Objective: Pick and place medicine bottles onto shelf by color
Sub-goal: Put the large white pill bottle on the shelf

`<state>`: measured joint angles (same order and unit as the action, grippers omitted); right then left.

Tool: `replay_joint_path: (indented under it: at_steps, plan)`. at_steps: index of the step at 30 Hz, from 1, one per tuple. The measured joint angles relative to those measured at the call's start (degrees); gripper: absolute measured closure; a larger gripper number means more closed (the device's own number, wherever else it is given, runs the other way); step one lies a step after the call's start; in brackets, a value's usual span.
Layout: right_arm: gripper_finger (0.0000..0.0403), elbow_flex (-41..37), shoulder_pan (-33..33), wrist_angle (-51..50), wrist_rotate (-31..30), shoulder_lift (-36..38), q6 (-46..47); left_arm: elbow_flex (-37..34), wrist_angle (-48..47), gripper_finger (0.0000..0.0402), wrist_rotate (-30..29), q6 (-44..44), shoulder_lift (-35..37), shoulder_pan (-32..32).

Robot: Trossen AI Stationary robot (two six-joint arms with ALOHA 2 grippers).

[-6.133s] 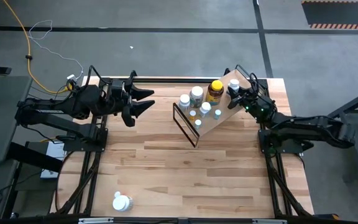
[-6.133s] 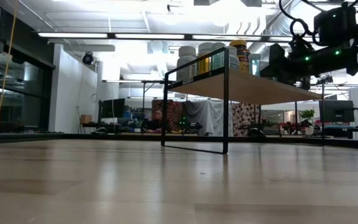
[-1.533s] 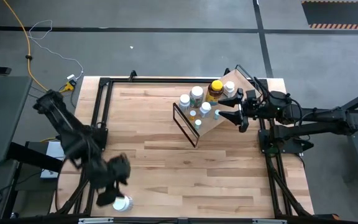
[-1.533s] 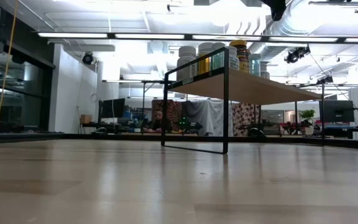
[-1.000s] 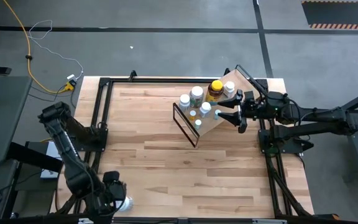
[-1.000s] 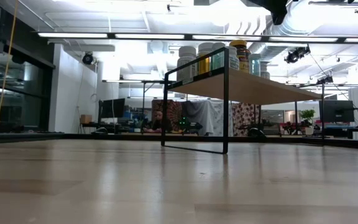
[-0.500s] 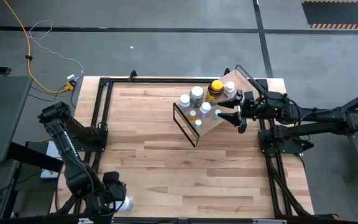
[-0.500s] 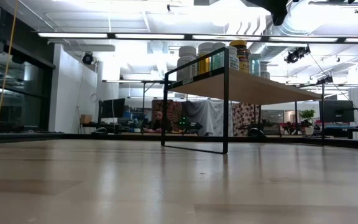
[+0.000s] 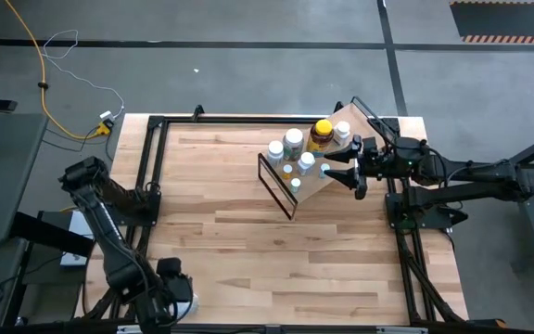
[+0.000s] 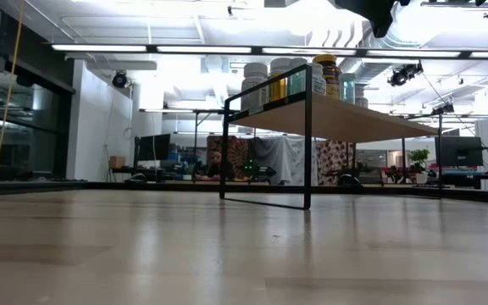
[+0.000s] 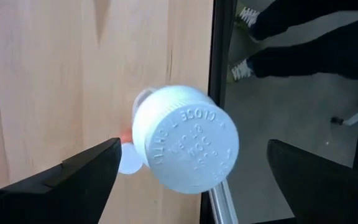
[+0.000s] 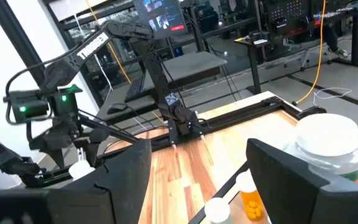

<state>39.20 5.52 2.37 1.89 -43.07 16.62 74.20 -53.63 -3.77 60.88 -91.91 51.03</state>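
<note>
The left gripper (image 11: 188, 168) hangs straight above the last white bottle (image 11: 185, 146), its fingers (image 11: 73, 177) spread wide on both sides of the cap and not touching it. This bottle stands at the near left corner of the table (image 9: 276, 241), just beside the black edge rail (image 11: 219, 74) (past it is only the floor). I judge the main risk to be here: if one finger meets the cap first, it may push the bottle against the rail or tip it off the edge.

Most of the other medicine bottles (image 9: 293, 141), among them the amber one (image 9: 321, 134), already stand on the shelf (image 9: 341, 181) at the far right. The right gripper (image 9: 327, 171) waits beside them with fingers apart and empty; it may block the arriving left arm.
</note>
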Motion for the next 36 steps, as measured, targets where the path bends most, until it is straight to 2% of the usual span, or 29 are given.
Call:
replay_joint_path:
  at_steps: [8,17,29,36]
  plan:
    - [0.0149,0.0,0.0,-0.02,0.0,0.0,0.0,0.0,-0.07,0.0011,3.24,0.19,-4.2,-0.03]
    - [0.0149,0.0,0.0,-0.02,-0.25,0.0,0.0,0.02,-0.82,0.0021,-0.14,1.88,-3.89,-0.78]
    - [0.0149,0.0,0.0,-0.06,-0.26,0.0,-0.04,0.02,-2.71,0.0086,0.13,0.79,-3.88,-0.7]
    - [0.0149,-0.02,0.0,-0.53,-0.26,0.0,-0.11,0.08,-5.13,0.0137,0.11,-1.4,-3.79,-0.7]
